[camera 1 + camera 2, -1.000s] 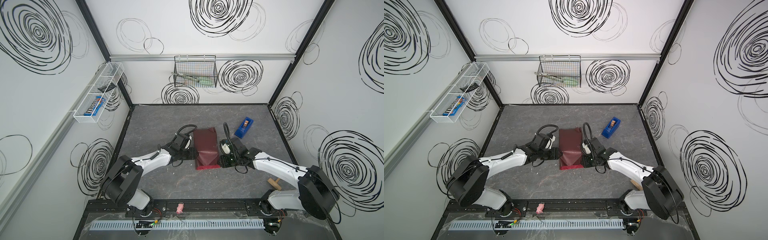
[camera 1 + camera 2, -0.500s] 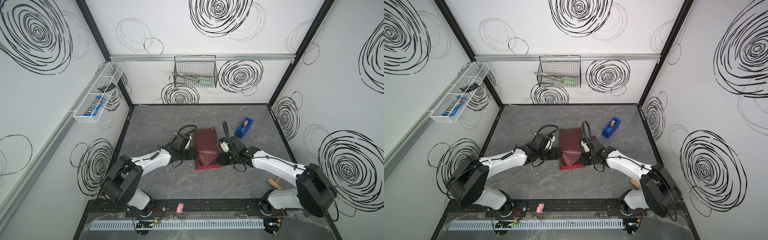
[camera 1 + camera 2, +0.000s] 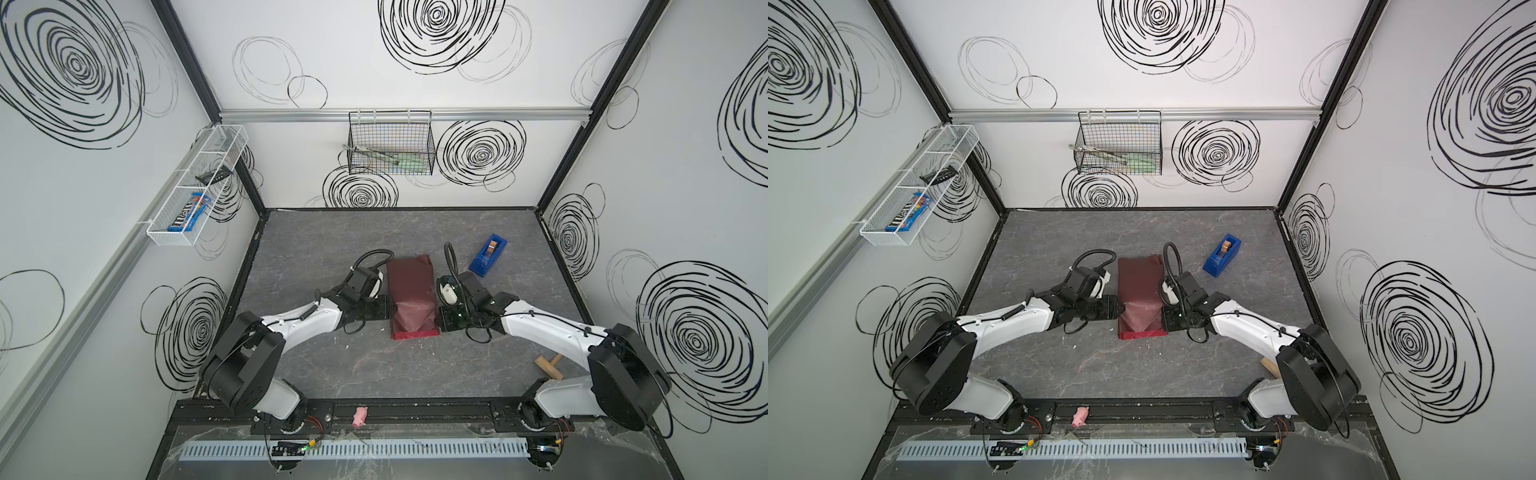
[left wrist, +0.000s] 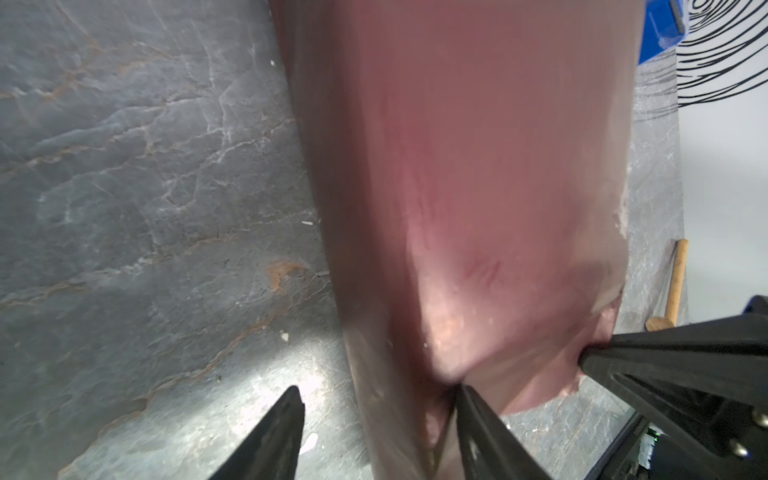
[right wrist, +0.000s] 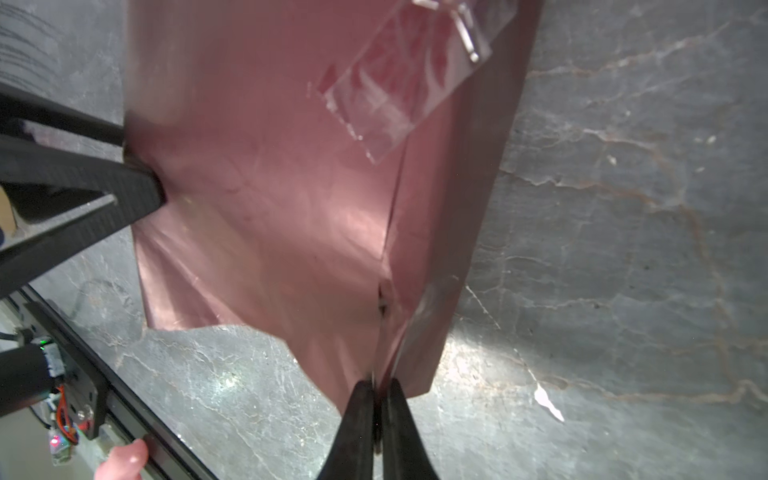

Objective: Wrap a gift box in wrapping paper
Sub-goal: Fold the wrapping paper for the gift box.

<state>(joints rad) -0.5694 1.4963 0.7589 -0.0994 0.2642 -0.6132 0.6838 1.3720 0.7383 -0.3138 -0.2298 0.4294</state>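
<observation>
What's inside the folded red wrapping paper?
Only the wrapping paper itself shows, a folded bundle with clear tape on top. Its inside is covered; no gift box can be seen.

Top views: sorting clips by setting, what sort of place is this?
Probably a robot test cell: white walls with drawn black swirls, left arm and right arm mounted on a front rail, and a hanging wire basket.
</observation>
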